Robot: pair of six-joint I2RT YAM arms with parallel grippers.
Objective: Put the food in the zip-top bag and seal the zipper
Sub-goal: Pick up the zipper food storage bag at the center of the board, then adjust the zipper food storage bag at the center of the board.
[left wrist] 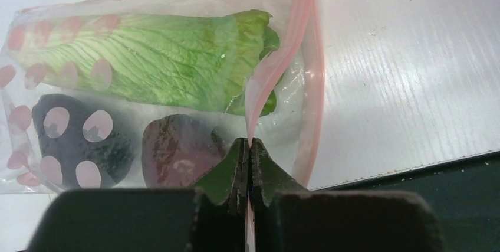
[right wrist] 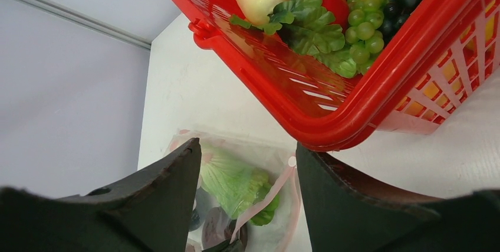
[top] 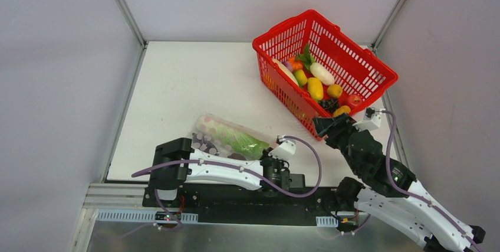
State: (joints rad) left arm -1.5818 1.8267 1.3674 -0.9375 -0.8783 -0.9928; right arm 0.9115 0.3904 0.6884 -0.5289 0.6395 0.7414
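The clear zip-top bag point(top: 227, 138) lies on the white table in front of the left arm. It holds a green leafy lettuce point(left wrist: 153, 60), a dark purple piece point(left wrist: 79, 143) and a dark red piece point(left wrist: 177, 149). My left gripper point(left wrist: 249, 146) is shut on one lip of the pink-red zipper point(left wrist: 277, 63) at the near end of the bag's mouth; the mouth gapes open. My right gripper point(right wrist: 247, 157) is open and empty, held above the table beside the near corner of the red basket point(top: 289, 95). The bag also shows in the right wrist view point(right wrist: 242, 187).
The red mesh basket point(right wrist: 330, 122) stands at the back right with more toy food in it: yellow pieces point(top: 315, 88), a white radish point(top: 321, 73), dark grapes point(top: 328, 105). Grey walls enclose the table. The table's near edge point(left wrist: 413, 166) runs just in front of the bag's mouth.
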